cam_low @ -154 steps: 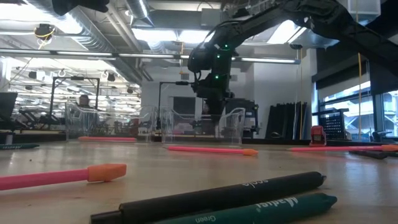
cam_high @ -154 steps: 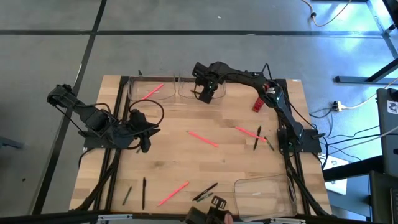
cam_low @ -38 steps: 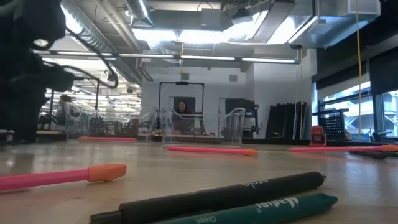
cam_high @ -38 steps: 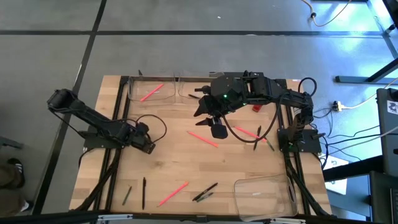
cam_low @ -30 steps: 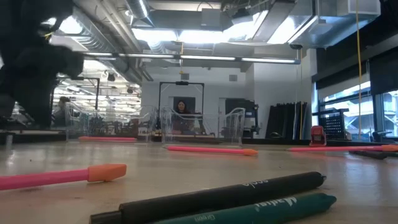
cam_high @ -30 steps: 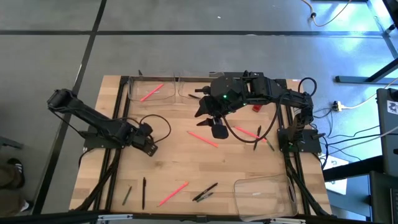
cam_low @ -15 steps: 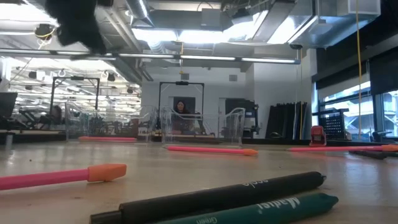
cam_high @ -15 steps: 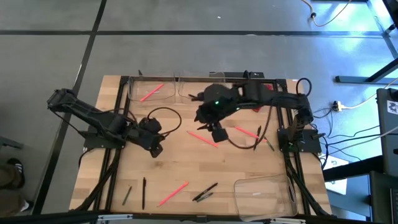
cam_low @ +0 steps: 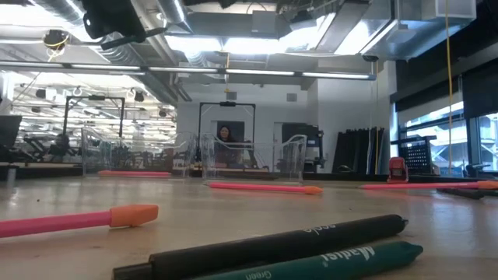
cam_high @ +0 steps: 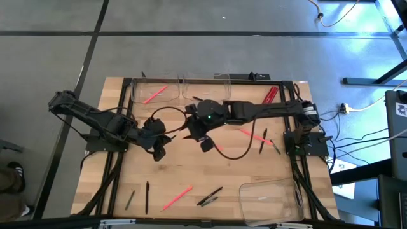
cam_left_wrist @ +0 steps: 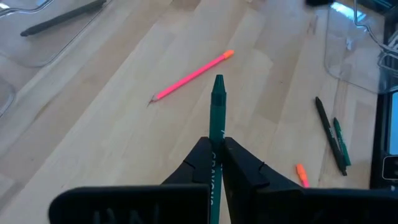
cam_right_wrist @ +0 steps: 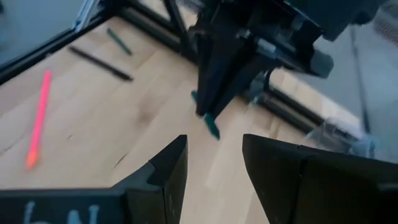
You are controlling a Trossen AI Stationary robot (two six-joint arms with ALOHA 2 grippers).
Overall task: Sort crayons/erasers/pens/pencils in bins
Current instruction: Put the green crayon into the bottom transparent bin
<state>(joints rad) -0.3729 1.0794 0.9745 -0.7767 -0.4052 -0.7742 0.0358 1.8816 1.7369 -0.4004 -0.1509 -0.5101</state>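
Observation:
My left gripper [cam_high: 158, 147] is raised over the table's left half and is shut on a dark green crayon [cam_left_wrist: 218, 112]. The crayon also shows in the right wrist view [cam_right_wrist: 211, 126]. My right gripper [cam_high: 204, 141] is open and empty, reaching toward the left gripper from the right. Two clear bins [cam_high: 147, 99] [cam_high: 213, 81] stand at the far edge. A third clear bin [cam_high: 270, 194] stands near right. A pink stick [cam_high: 154, 94] lies in the far left bin. Another pink stick [cam_left_wrist: 193, 73] lies on the table. My left gripper pinches the green crayon's shaft [cam_left_wrist: 217, 138] between its two fingers. The crayon lies along the fingers, and its pointed end [cam_left_wrist: 219, 81] sticks out past the fingertips. It slants down from the gripper and is lifted clear of the table.
Loose sticks lie on the table: pink ones [cam_high: 254, 135] [cam_high: 177, 197], a black and a green pen together [cam_high: 210, 196], and dark ones near left [cam_high: 146, 197] [cam_high: 130, 200] and at right [cam_high: 262, 143]. A red object [cam_high: 269, 94] lies at far right.
My right gripper has swung toward the table's left edge, close to my left gripper, and stays open. My left gripper has come down and shifted a little toward the table's right with the green crayon.

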